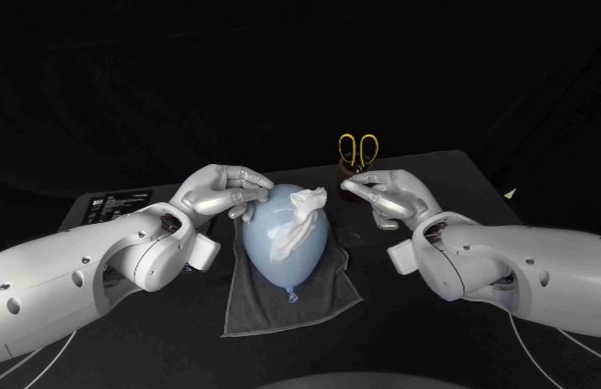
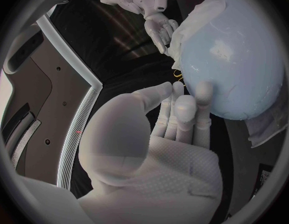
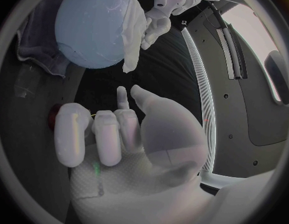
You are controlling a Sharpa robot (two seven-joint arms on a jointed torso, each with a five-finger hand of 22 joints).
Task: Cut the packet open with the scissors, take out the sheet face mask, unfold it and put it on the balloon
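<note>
Left robot hand point(image 1: 226, 191) is noted with fingertips laid on the balloon point(image 1: 278, 246), nothing held; the right robot hand point(image 1: 386, 196) is curled in, empty, just beside the balloon's far end. A dark towel point(image 1: 269, 306) is spread on the table point(image 1: 439, 170), and the pale blue balloon is laid on it. The sheet face mask point(image 1: 300, 211) is draped, crumpled, over that far end. Scissors point(image 1: 359, 149) are stood behind, handles up.

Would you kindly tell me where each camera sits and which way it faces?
Head view: on the robot's head, looking down at the balloon; left hand and right hand show.
Left wrist view: behind the left hand, facing the balloon.
Right wrist view: behind the right hand, facing the balloon.
Both wrist views share the balloon, the sheet mask and the opposite hand.
</note>
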